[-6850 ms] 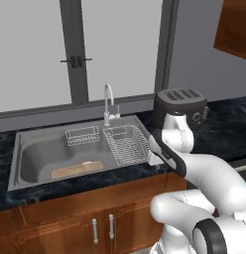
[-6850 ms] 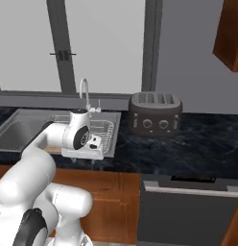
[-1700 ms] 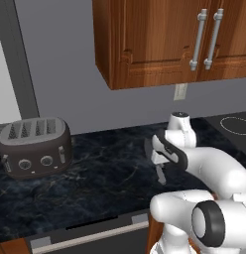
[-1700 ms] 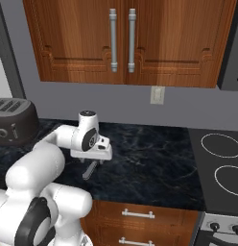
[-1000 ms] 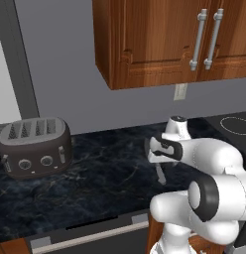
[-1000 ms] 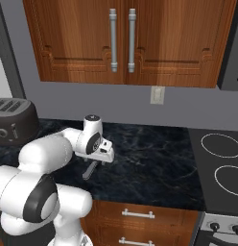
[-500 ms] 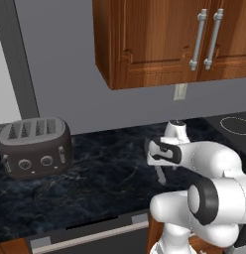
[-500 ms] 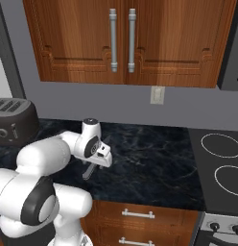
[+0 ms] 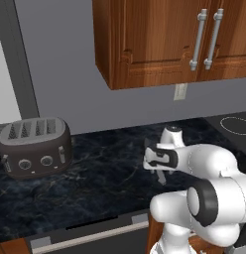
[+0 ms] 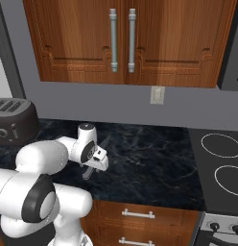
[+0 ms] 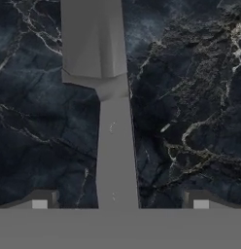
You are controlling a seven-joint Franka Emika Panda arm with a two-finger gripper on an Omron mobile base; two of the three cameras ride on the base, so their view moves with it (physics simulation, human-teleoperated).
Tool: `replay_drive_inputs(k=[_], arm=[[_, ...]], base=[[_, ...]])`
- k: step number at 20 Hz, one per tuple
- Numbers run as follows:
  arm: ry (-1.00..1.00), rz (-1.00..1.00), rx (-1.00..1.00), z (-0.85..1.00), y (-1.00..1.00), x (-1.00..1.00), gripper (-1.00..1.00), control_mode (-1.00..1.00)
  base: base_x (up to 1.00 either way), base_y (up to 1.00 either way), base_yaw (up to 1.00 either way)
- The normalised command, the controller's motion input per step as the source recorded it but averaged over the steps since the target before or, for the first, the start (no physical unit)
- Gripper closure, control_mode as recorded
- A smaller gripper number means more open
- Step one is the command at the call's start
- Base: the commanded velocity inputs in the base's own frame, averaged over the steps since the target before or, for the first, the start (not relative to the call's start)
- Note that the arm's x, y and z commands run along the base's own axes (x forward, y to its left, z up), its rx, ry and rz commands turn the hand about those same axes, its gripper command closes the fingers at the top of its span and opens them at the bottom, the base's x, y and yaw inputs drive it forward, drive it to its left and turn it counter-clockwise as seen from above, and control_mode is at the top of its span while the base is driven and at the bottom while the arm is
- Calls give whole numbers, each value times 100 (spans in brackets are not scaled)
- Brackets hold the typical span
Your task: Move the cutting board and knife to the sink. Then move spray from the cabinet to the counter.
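Pincer (image 11: 120,203) spread wide above counter (image 11: 190,97), knife (image 11: 115,146) between tips.

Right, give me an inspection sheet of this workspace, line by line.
Surface: black marble-look counter with pale veins.
Job's things: knife appears to lie flat on the counter under the hand; wall cabinet has both doors closed.
Clutter: toaster at the left end.
Grippers: gripper open, fingertips spread wide either side of the knife, not touching it.
Cables: nothing seen.
Surroundings: wall outlet under the cabinet; stove top to the right.
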Motion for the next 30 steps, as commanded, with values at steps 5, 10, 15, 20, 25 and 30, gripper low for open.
replay_drive_inputs(k=[5, 10, 15, 20, 25, 30], arm=[[0, -1, 0, -17, 0, 7, -100, -100], [0, 0, 0, -20, -2, 0, -100, -100], [0, 0, 0, -22, 0, 0, -100, -100], [0, 0, 0, -27, 0, 0, 100, -100], [0, -1, 0, -28, -4, -6, 100, -100], [0, -3, 0, -32, -15, -28, 100, -100]], base=[[0, 0, 0], [0, 0, 0], [0, 0, 0], [0, 0, 0], [0, 0, 0], [0, 0, 0]])
